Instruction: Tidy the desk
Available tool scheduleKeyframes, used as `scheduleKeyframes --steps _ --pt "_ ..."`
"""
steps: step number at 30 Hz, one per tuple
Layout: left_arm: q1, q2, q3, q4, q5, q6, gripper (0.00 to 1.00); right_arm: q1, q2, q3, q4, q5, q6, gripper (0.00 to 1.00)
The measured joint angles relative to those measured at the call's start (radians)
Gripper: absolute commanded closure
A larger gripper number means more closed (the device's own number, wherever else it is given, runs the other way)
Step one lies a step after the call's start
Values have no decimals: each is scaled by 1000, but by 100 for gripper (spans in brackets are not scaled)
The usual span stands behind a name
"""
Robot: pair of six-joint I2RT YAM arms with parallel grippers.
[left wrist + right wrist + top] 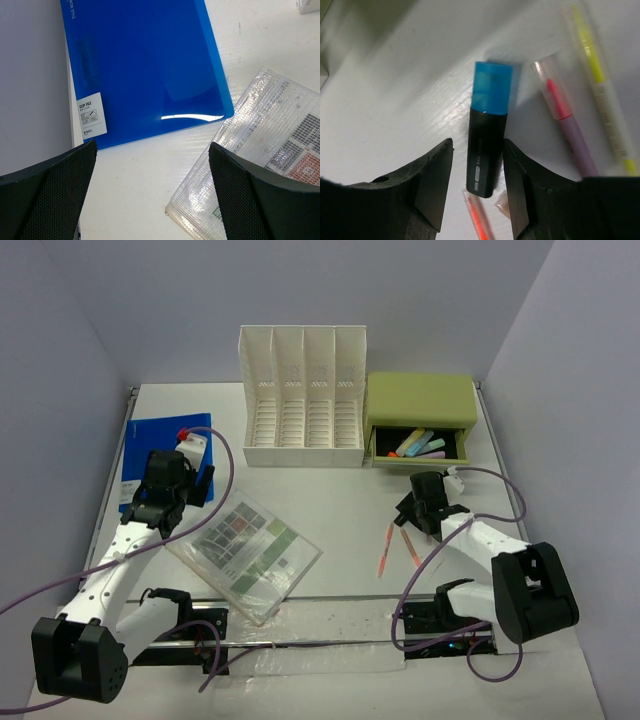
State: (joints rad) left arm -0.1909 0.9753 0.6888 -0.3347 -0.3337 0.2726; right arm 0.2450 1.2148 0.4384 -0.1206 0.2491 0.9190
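Note:
The white desk (350,502) carries loose stationery. My right gripper (417,512) (478,146) hangs low over it, open, its jaws on either side of a black highlighter with a blue cap (488,145). The right jaw is close against the highlighter, and a gap shows at the left jaw. A pink-and-purple pen (568,125), a yellow pen (603,95) and an orange pen (481,216) lie beside it. My left gripper (172,488) (152,150) is wide open and holds nothing. It hovers over bare desk between a blue clip file (145,65) and a clear mesh pouch (270,145).
A white slotted file rack (302,400) stands at the back centre. A green drawer box (418,405) sits to its right, its drawer open with several highlighters (420,446) inside. Two orange pens (385,550) lie left of the right arm. Walls enclose three sides.

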Motion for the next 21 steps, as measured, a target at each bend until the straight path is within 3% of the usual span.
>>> scheduleKeyframes --steps 10,21 --pt "0 -10 0 -3 7 0 1 124 101 102 -97 63 0 53" --pt "0 -19 0 -6 17 0 1 226 196 198 -208 171 -29 68"
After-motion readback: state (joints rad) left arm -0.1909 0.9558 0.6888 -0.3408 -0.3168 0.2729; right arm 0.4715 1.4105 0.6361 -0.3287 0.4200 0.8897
